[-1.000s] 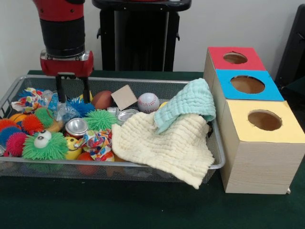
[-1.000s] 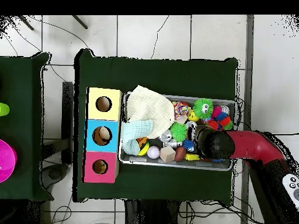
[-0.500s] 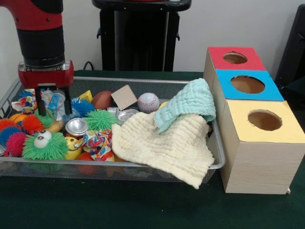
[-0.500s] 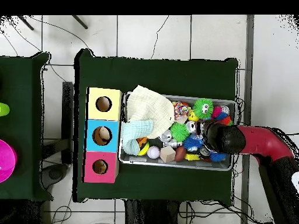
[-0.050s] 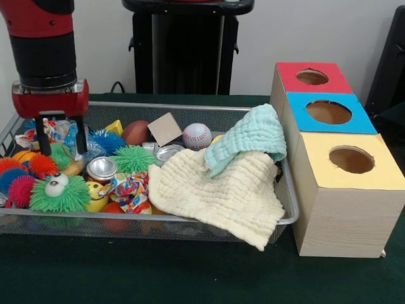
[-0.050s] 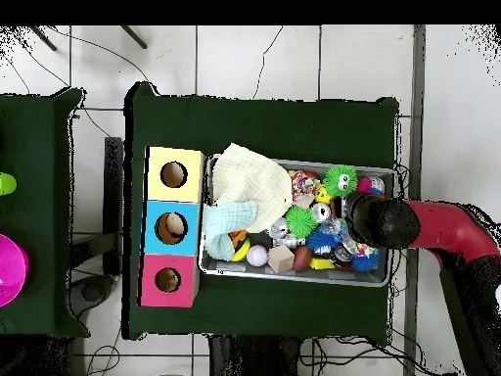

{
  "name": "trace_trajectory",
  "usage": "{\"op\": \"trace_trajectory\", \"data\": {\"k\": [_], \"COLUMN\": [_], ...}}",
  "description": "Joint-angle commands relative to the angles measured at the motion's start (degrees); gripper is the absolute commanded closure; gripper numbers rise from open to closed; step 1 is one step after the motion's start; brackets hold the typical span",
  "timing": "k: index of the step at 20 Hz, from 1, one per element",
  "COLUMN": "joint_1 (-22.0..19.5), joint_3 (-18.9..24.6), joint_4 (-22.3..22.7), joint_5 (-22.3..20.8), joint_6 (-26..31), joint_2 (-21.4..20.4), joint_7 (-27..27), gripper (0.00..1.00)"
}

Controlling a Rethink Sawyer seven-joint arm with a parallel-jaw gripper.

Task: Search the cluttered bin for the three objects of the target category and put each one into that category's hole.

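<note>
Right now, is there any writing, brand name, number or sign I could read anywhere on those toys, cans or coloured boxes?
None can be read.
Silver can: no legible label.
Baseball: only red stitching shows, no words.
Coloured boxes: plain tops with holes, no labels.
Red tool: no marking readable.

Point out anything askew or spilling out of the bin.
The cream cloth spills over the wire bin's front rim, one corner hanging outside. The mint cloth is draped over the end by the boxes. Nothing else stands out.
</note>
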Motion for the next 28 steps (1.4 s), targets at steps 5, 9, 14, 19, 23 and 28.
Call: {"op": "trace_trajectory", "data": {"k": [5, 9, 14, 19, 23, 28], "joint_1": [-0.1, 0.3, 0.5, 0.4, 0.1, 0.4], "joint_3": [3.9, 3.3, 0.5, -0.2, -0.1, -0.6], "joint_4": [-7.4, -7.7, -7.1, -7.2, -6.8, -6.8], "joint_5": [-4.0, -4.9, -7.8, -9.4, -10.2, -11.3], "joint_6": [4.6, 4.3, 2.1, 2.2, 2.2, 1.7], "joint_2": [5.2, 5.2, 7.1, 8.0, 8.2, 9.1], "joint_7": [-20.9, -20.5, -18.7, -18.0, -17.1, -15.3], "gripper": [0.00, 0.00, 0.00, 0.00, 0.00, 0.00]}}
